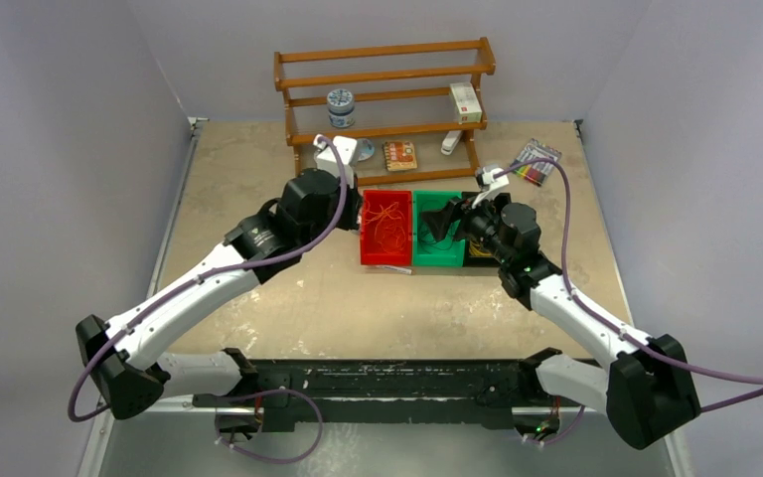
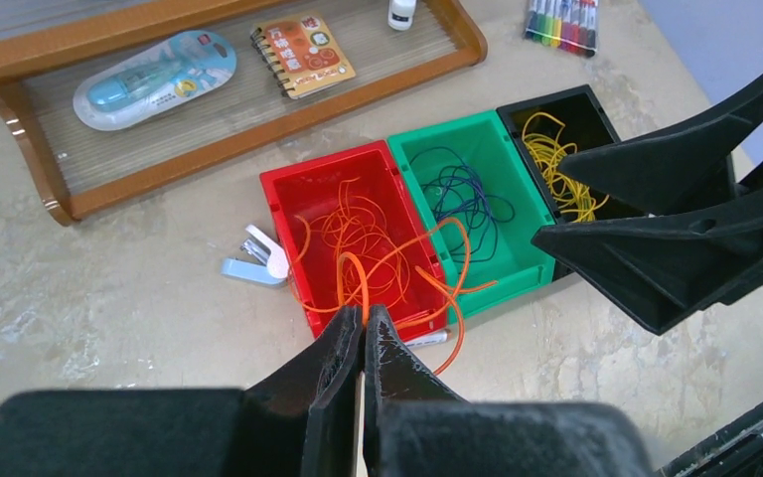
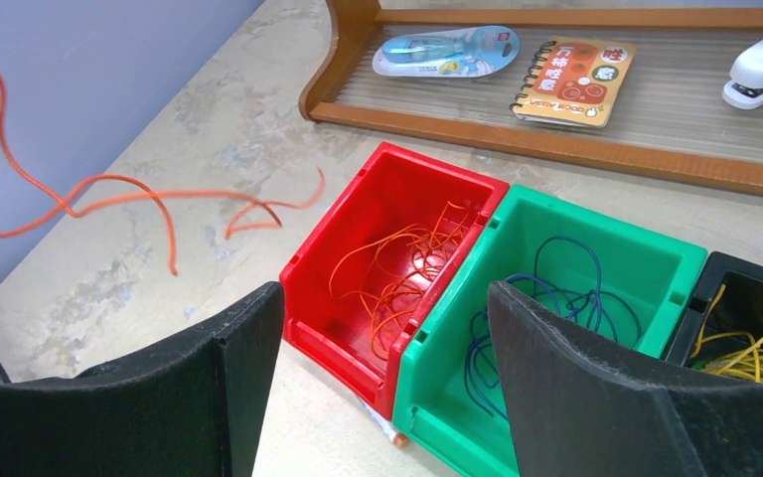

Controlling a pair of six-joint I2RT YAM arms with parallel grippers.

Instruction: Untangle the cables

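Left hand: clenched on an orange cable over the red bin, frame centre. Right hand: released, empty. Dark cables in green bin; yellow cables in black bin.

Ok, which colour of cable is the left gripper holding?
The orange cable: the shut left gripper pinches it as it hangs clear of the red bin. The dark blue cables lie in the green bin, yellow cables in the black bin.
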